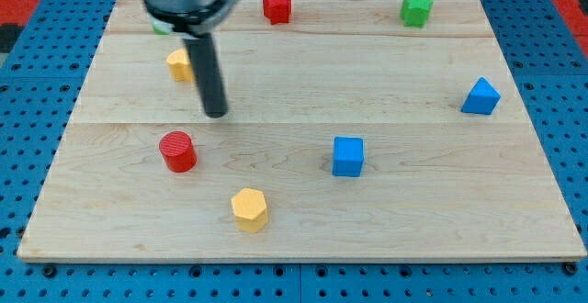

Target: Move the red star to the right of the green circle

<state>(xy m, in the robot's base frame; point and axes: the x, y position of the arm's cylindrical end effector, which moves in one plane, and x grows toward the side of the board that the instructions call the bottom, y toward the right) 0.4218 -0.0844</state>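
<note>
Red star [277, 6] untouched at the surface [413, 220] top, right of a barely visible green circle [160, 28]; tip [215, 113] well below; no pincer fitted.

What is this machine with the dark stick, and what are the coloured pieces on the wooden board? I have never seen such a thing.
It is a robot arm seen by one camera, looking down at a wooden board. The arm has no hand: it ends in a dark rod, and my tip slides on the board to push blocks. It holds nothing.

On the board lie a red star and a green star at the view's top, a yellow block partly behind the rod, a red cylinder, a blue cube, a blue block at the view's right and a yellow hexagon. Something green peeks out behind the arm; its shape is hidden.

The tip stands behind and to the right of the red cylinder, touching no block.
</note>
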